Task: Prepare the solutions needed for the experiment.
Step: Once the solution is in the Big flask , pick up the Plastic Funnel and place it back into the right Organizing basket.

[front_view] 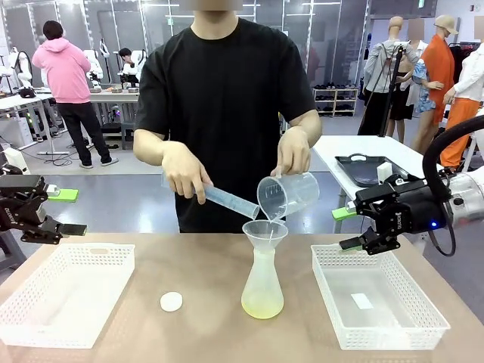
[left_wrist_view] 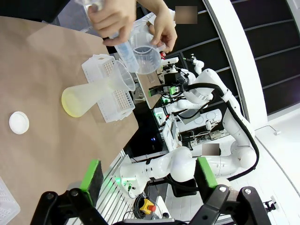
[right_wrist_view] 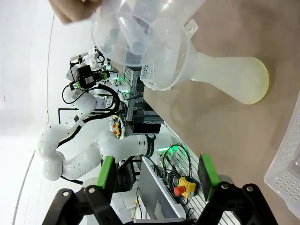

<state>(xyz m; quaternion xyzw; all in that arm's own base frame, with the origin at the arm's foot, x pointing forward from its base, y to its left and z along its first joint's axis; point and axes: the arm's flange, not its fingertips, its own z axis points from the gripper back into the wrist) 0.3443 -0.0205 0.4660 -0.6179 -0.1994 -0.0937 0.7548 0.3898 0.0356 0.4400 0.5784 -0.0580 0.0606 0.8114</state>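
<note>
The solutions (front_view: pixel 262 305) show as a shallow pale yellow layer in the bottom of a translucent conical flask (front_view: pixel 262 276) at the table's middle, with a funnel (front_view: pixel 265 230) in its neck. A person tips a clear beaker (front_view: pixel 289 194) over the funnel with one hand and holds a measuring cylinder (front_view: pixel 229 201) slanted in the other. My left gripper (front_view: pixel 68 212) hangs open and empty off the table's left edge. My right gripper (front_view: pixel 346 228) is open and empty above the right basket's far left corner. The flask (left_wrist_view: pixel 89 96) and its yellow layer (right_wrist_view: pixel 259 89) lie well ahead of both wrists.
A white mesh basket (front_view: pixel 68 291) sits at the left. Another basket (front_view: pixel 378 302), at the right, has a small white slip inside. A small white round cap (front_view: pixel 172 301) lies left of the flask. Bare table surrounds the flask.
</note>
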